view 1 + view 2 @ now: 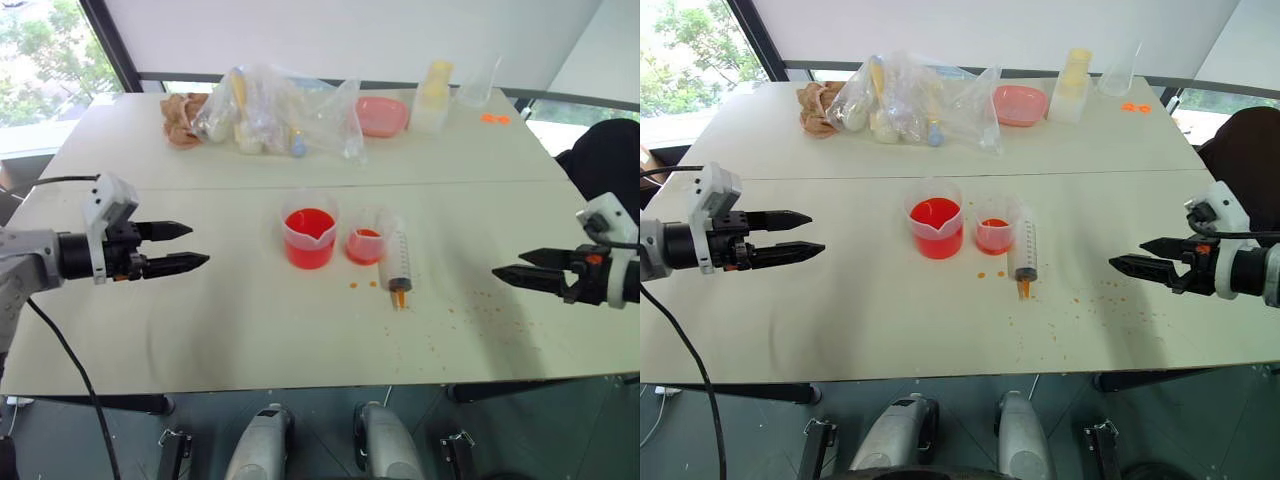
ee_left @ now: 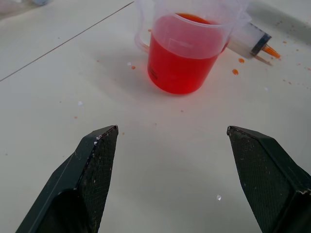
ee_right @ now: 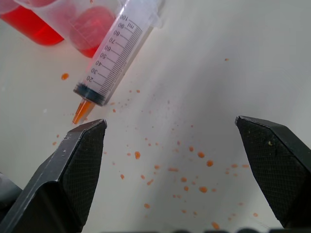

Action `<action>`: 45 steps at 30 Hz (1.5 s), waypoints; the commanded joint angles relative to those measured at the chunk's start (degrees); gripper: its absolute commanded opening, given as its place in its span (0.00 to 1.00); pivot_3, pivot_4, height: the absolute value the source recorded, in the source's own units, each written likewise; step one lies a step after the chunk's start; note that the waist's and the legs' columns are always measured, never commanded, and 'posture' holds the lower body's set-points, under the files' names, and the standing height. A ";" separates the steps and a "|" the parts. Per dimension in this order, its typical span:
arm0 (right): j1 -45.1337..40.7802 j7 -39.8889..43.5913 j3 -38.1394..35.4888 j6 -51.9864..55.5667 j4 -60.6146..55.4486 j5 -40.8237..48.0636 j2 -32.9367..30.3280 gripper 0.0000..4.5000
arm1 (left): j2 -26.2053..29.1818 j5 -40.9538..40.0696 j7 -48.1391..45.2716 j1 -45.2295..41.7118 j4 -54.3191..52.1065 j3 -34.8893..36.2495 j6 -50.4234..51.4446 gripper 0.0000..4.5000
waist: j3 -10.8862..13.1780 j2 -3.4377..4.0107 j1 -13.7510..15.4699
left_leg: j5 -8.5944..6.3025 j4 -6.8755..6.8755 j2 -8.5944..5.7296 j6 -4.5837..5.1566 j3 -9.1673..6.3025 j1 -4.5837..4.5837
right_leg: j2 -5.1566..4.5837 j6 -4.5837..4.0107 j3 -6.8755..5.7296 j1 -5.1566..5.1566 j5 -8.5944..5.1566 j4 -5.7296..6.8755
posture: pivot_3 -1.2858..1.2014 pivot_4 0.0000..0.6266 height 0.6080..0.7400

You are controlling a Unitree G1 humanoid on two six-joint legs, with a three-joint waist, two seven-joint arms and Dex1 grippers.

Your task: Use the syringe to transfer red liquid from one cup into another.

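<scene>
Lying flat, clear syringe [image 3: 118, 53], orange tip; left pincer [image 1: 180, 248], right pincer [image 1: 512, 266] released.

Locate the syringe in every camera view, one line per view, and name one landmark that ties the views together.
Left eye view: the syringe lies flat on the table, right of centre, beside the smaller cup, orange tip toward the robot.
Right eye view: near centre, same pose.
Left wrist view: only its tip end shows, behind the larger cup.
Right wrist view: barrel and scale above the left-hand finger.
Shared landmark: the larger cup of red liquid.
</scene>
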 commanded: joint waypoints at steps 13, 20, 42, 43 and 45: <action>-0.85 0.20 0.23 -1.93 0.30 -1.98 -1.49 0.99 | -1.41 1.86 -1.54 0.76 2.84 0.79 -5.96 0.84 | 0.00 -0.01 0.00 | 0.00 0.00 0.00 0.00 0.00 0.01 | 0.00 0.15 0.00 0.00 0.09 0.01 | 0.52 0.24 1.00; -4.27 -0.39 2.05 -1.06 0.08 -1.57 -1.11 0.99 | -2.51 3.84 -2.23 0.41 5.65 0.11 -10.50 0.84 | 0.00 0.01 -0.04 | 0.00 0.00 0.00 0.00 0.01 0.02 | 0.00 0.15 0.01 -0.01 0.09 0.03 | 0.52 0.24 1.00; -39.05 -18.28 23.76 25.86 9.81 -1.29 19.33 0.99 | -3.21 4.09 -1.41 -5.72 0.51 -1.13 -10.42 0.84 | 0.00 -0.01 -0.35 | -0.02 -0.02 -0.10 0.03 0.00 -0.10 | -0.04 0.29 0.04 -0.16 0.21 0.12 | 0.52 0.24 1.00; -38.96 -18.68 24.02 25.35 10.41 -2.00 19.82 0.99 | -3.37 4.13 -0.93 -5.33 0.02 -1.10 -10.27 0.84 | 0.00 -0.01 -0.34 | -0.02 -0.03 -0.09 0.03 0.01 -0.08 | -0.04 0.30 0.04 -0.16 0.21 0.14 | 0.52 0.24 1.00; -38.99 -19.11 24.63 23.73 12.48 -3.53 20.55 0.99 | -3.70 4.07 -0.14 -4.79 -1.07 -1.04 -9.86 0.84 | 0.00 -0.01 -0.36 | -0.02 -0.03 -0.11 0.03 0.01 -0.08 | 0.00 0.30 0.03 -0.22 0.21 0.23 | 0.52 0.24 1.00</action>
